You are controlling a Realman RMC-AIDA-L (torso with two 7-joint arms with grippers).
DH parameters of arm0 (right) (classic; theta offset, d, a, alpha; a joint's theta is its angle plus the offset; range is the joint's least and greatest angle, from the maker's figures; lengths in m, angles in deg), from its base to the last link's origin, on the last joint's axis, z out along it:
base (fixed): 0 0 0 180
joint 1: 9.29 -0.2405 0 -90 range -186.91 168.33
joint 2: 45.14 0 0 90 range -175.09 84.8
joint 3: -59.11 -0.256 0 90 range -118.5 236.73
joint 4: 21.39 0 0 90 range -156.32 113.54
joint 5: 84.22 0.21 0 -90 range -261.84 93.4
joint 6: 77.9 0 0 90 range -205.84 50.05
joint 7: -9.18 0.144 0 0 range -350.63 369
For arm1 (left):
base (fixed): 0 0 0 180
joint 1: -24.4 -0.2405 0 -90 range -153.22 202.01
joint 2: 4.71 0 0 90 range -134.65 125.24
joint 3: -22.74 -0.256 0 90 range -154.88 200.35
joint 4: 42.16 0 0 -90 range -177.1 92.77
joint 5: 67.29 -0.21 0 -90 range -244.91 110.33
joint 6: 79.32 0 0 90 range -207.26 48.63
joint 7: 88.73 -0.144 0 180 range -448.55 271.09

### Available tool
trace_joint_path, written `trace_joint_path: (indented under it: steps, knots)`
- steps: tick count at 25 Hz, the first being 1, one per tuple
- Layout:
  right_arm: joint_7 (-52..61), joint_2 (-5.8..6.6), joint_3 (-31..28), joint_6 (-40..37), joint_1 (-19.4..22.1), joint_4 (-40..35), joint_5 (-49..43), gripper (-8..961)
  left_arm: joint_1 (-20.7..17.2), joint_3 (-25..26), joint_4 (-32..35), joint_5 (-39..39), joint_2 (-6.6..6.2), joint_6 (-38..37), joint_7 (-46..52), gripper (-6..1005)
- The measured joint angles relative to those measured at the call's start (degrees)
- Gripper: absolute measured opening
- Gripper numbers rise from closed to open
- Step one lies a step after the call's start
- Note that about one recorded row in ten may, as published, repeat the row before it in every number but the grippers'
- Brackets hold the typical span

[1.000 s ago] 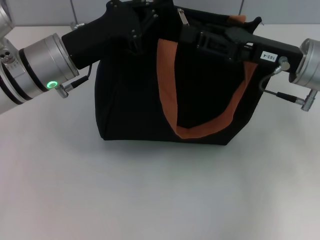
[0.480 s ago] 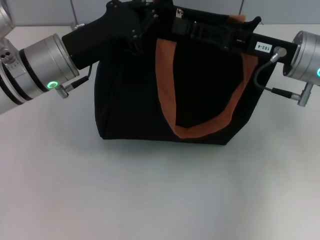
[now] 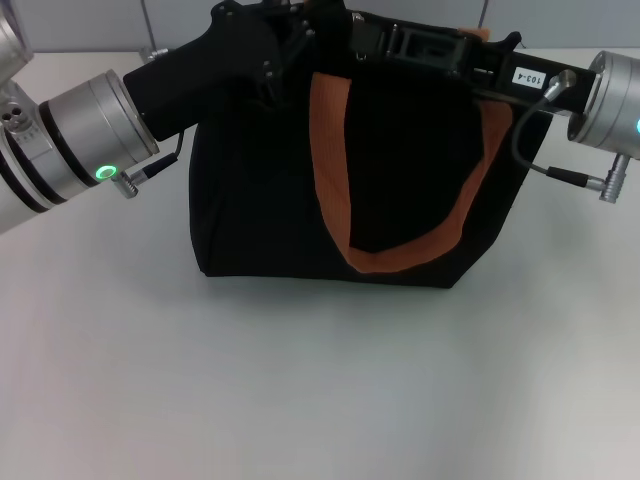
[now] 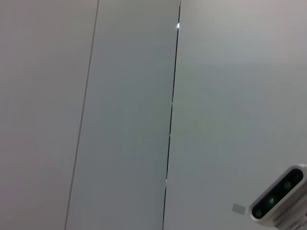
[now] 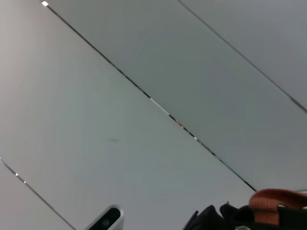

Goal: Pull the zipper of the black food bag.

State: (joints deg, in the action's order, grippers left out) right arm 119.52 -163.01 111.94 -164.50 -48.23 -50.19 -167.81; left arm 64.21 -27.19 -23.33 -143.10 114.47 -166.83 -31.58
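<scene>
Both grippers, left (image 3: 300, 30) and right (image 3: 365, 35), grip unclear, atop black food bag (image 3: 260, 200), white table (image 3: 300, 380), grey panelled wall (image 4: 129, 115)

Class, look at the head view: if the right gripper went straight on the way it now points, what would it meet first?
Most likely the left gripper. The right gripper points along the top of the black food bag toward it, and they look almost touching, though depth is unclear.

Zipper and both grippers' fingers hidden.
</scene>
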Motion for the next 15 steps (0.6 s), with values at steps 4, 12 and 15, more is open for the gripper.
trace_joint_path:
  steps: [4, 12, 15]
  knots:
    - [0.0, 0.19, -0.1, 0.0, -0.2, 0.4, 0.0, 430, 0.0, 0.0, -0.1, 0.1, 0.0, 0.0, 0.0, 136]
    - [0.1, 0.2, 0.1, 0.3, -1.8, 0.5, -1.2, 368, 0.2, 0.0, -0.1, 0.2, -0.01, 0.1, -0.1, 139]
    - [0.1, 0.22, 0.1, 0.4, -2.6, 0.5, -2.5, 319, 0.2, 0.0, -0.1, 0.2, -0.01, 0.1, -0.2, 140]
